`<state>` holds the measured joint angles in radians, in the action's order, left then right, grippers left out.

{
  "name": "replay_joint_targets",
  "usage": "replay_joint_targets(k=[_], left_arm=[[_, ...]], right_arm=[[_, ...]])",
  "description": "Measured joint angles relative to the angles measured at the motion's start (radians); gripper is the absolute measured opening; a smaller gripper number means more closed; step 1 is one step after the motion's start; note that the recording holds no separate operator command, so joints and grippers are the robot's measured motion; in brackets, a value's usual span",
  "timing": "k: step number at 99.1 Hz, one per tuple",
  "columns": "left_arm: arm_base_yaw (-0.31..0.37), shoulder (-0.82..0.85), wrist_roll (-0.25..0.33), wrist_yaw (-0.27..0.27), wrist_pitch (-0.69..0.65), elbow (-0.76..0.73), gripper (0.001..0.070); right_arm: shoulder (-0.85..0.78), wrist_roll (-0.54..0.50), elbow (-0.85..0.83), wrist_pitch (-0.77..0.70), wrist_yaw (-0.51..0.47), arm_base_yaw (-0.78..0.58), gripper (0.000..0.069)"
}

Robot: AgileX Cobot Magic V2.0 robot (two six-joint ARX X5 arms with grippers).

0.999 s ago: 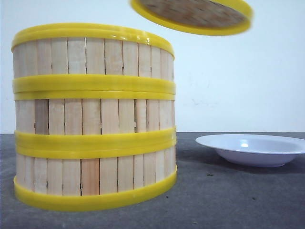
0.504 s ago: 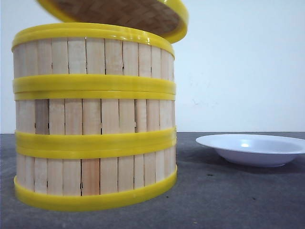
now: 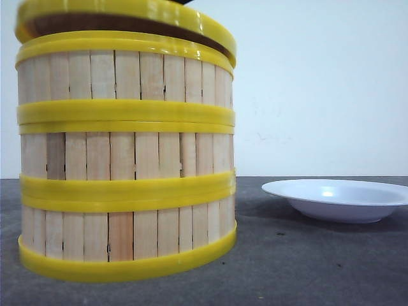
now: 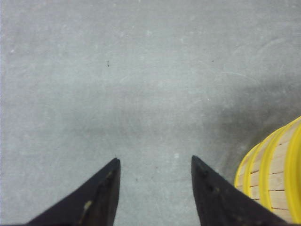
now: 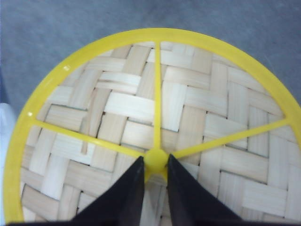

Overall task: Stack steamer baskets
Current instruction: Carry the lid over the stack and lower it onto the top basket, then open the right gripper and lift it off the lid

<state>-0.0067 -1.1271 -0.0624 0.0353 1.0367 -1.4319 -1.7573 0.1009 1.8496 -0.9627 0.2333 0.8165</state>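
Three steamer baskets (image 3: pixel 127 153) of pale slats and yellow rims stand stacked at the left of the front view, close to the camera. A woven bamboo lid (image 3: pixel 127 18) with a yellow rim hovers tilted just above the top basket, a dark gap showing under it. My right gripper (image 5: pixel 155 162) is shut on the lid's yellow centre knob (image 5: pixel 155 159), seen over the woven lid (image 5: pixel 197 108). My left gripper (image 4: pixel 155 162) is open over bare grey table, with the stack's side (image 4: pixel 277 174) just beside one finger.
A white shallow plate (image 3: pixel 338 199) sits on the grey table (image 3: pixel 306 268) to the right of the stack. A pale wall closes the back.
The lid has travelled left from the upper right and come down, now hanging over the top basket.
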Motion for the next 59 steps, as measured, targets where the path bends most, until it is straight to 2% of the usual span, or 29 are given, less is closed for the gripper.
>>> replay_joint_targets(k=[59], left_arm=[[0.0,0.0,0.0,0.0,-0.001,0.0,0.0276]], right_arm=[[-0.014,0.007,0.005,0.001,-0.009,0.014,0.0068]])
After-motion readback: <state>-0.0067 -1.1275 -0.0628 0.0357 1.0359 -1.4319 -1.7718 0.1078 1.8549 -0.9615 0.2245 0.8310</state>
